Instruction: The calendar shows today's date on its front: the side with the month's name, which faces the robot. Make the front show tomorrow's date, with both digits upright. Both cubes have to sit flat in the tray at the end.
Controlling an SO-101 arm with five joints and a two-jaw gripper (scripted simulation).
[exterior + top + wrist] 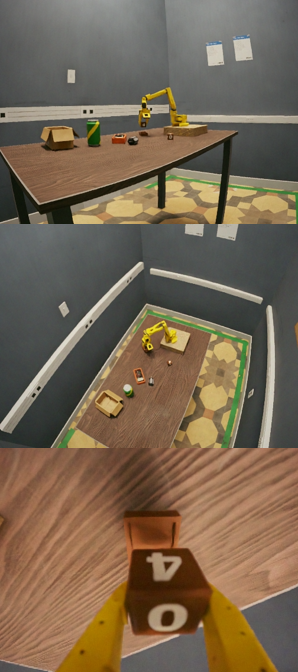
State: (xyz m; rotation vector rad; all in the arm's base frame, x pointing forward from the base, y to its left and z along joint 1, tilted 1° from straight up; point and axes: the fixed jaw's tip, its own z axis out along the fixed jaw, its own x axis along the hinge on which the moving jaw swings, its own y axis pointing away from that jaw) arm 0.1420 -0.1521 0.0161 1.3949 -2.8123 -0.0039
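My yellow gripper (pixel 167 608) (pixel 146 346) (pixel 143 123) is shut on a brown number cube (pixel 167 590) and holds it above the table. In the wrist view the cube shows a white 4 on its upper face and a white 0 on the face toward the camera. Right below it sits the small brown calendar tray (pixel 151 530) (pixel 143 133), and it looks empty. A second brown cube (pixel 169 362) (pixel 170 136) sits on the table in front of the robot's wooden base (pixel 175 341) (pixel 185 130), apart from the tray.
An orange tray-like object (pixel 139 376) (pixel 119 138), a small dark object (pixel 151 381) (pixel 132 140), a green can (pixel 128 390) (pixel 93 133) and an open cardboard box (pixel 109 403) (pixel 58 137) stand further along the table. The table's edge (pixel 250 603) is close to the tray.
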